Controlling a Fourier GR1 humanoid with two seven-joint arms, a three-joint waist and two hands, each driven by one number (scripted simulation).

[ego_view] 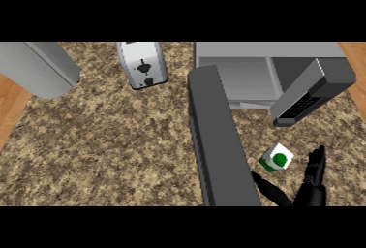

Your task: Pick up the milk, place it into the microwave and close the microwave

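Note:
A small white milk carton (277,158) with a green spot stands on the speckled counter (107,145), right of the microwave's open door (218,145). The door is a long dark slab swung out toward me. The microwave (250,72) sits at the back right, its cavity open and its control panel (311,92) on the right side. My right hand (313,186) comes in from the lower edge just below and right of the carton. It is open, fingers (316,160) straight up beside the carton and thumb (268,186) stretched left below it, not touching it. My left hand is out of sight.
A silver toaster (143,63) stands at the back centre, and a large grey appliance (36,68) at the back left. Wooden floor shows past the counter's left edge (10,111) and at the top right corner.

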